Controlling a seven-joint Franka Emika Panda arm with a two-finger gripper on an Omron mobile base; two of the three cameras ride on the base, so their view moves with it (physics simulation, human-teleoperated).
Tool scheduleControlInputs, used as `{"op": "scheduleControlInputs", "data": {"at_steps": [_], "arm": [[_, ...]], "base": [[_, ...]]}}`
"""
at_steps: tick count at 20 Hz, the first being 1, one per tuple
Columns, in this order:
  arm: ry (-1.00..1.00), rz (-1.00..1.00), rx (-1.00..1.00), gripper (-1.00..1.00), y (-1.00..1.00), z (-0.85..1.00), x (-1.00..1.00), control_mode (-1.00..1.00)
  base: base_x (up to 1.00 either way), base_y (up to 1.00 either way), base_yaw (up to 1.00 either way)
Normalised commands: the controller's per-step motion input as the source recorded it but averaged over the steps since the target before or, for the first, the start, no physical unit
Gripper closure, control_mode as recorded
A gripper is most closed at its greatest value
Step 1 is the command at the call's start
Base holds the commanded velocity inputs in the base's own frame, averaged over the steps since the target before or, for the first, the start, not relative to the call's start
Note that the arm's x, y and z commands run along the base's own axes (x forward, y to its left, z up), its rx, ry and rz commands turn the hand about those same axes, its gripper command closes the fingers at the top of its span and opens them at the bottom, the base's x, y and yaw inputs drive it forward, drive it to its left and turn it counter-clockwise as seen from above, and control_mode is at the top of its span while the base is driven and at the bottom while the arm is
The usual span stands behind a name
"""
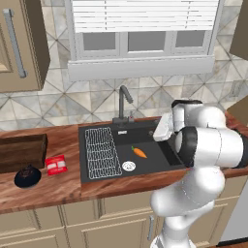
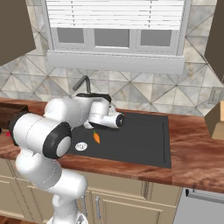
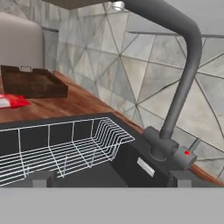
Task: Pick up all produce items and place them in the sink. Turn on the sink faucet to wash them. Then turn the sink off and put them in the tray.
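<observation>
Carrot lies in the sink near its drain; gripper, jaws apart, faces the faucet.

Warm wood browns and matte black are dominating, with one spot of orange.

The carrot is showing bright orange with a tiny green top against the matte black sink, where a white wire rack and a silvery drain are standing out. The faucet is showing dark grey, the tabletop reddish-brown wood grain, the tray dark brown, the packet red, the round dish black, and the wall tiles are showing grey and beige triangles.
</observation>
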Motion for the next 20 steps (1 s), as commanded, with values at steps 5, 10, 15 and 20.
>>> {"op": "scheduleControlInputs", "data": {"at_steps": [5, 10, 15, 20], "arm": [[0.00, -0.12, 0.00, -1.00, 0.00, 0.18, -0.48, -1.00], [0.05, -0.12, 0.00, -1.00, 0.00, 0.30, -0.39, -1.00], [0.16, -0.17, -0.02, -1.00, 0.00, 0.28, -0.19, -1.00], [0.23, -0.20, -0.04, -1.00, 0.00, 0.17, -0.03, -1.00]], "base": [[0.00, 0.00, 0.00], [0.00, 0.00, 0.00], [0.00, 0.00, 0.00], [0.00, 0.00, 0.00]]}}
